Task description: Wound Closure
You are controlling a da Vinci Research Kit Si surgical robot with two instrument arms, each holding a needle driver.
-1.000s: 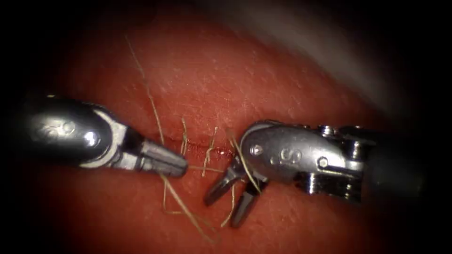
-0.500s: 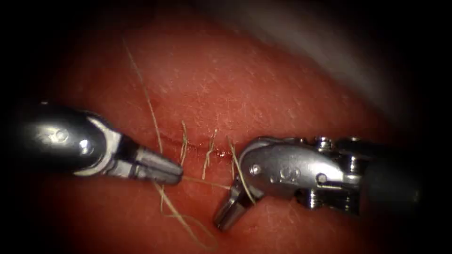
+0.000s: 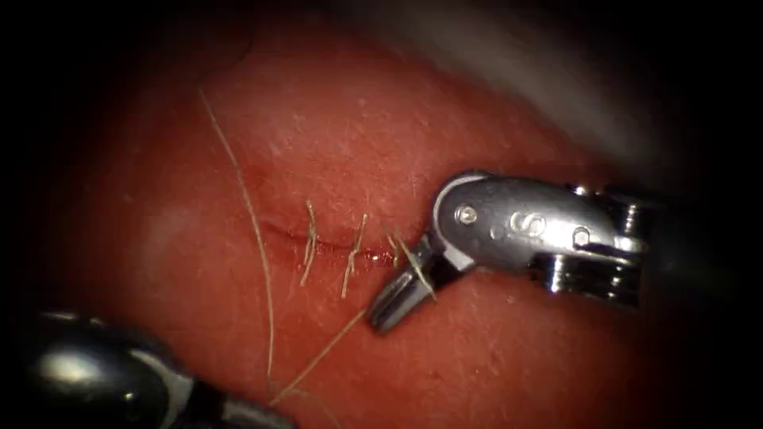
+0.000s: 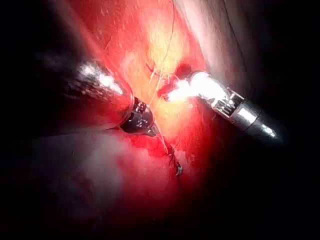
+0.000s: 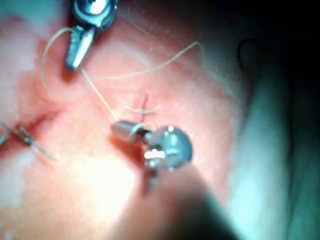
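The cut point(image 3: 278, 233) runs across the tissue point(image 3: 358, 135), crossed by three stitches point(image 3: 308, 248). My right tool point(image 3: 395, 300) lies just right of them, jaws shut on the thread point(image 3: 322, 355). From its tip the thread runs straight down-left to my left tool point(image 3: 254, 415), which is low on the left. In the right wrist view the left tool point(image 5: 76, 52) is shut with the thread leaving its tip toward the right tool point(image 5: 122, 130). A thin dark curved piece point(image 4: 177, 169) lies on the tissue; I cannot tell whether it is the needle.
A long free strand point(image 3: 250, 214) runs from the upper left down past the cut's left end. A little red fluid point(image 3: 372, 256) sits in the cut by the stitches. Pale tissue edge point(image 3: 556, 71) rises at the back right.
The right tool's jaws shut on the thread and moved up and right. The left tool drew away down-left, pulling the thread between them straight.
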